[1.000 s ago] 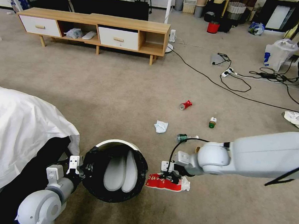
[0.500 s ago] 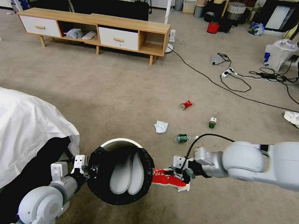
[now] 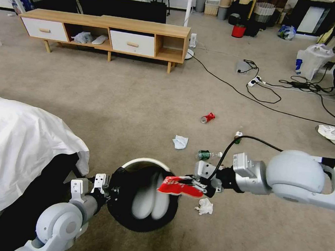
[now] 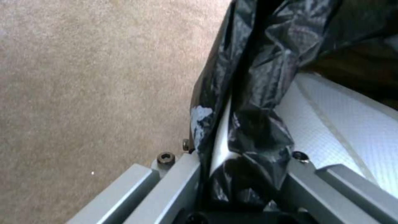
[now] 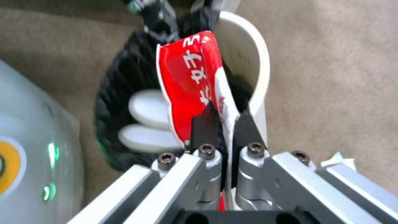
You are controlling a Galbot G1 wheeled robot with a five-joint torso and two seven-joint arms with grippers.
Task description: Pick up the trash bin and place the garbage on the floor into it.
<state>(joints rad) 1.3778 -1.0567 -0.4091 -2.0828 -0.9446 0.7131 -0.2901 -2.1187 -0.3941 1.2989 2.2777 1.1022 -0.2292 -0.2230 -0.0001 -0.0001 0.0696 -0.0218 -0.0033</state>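
Gripping glossy crumpled wrapper (image 3: 178, 186), right tool (image 3: 194, 184)

White East Asian characters run along the red-and-white wrapper (image 5: 192, 81); they are too distorted to read with certainty. No other text, brand or number is legible on anything else.
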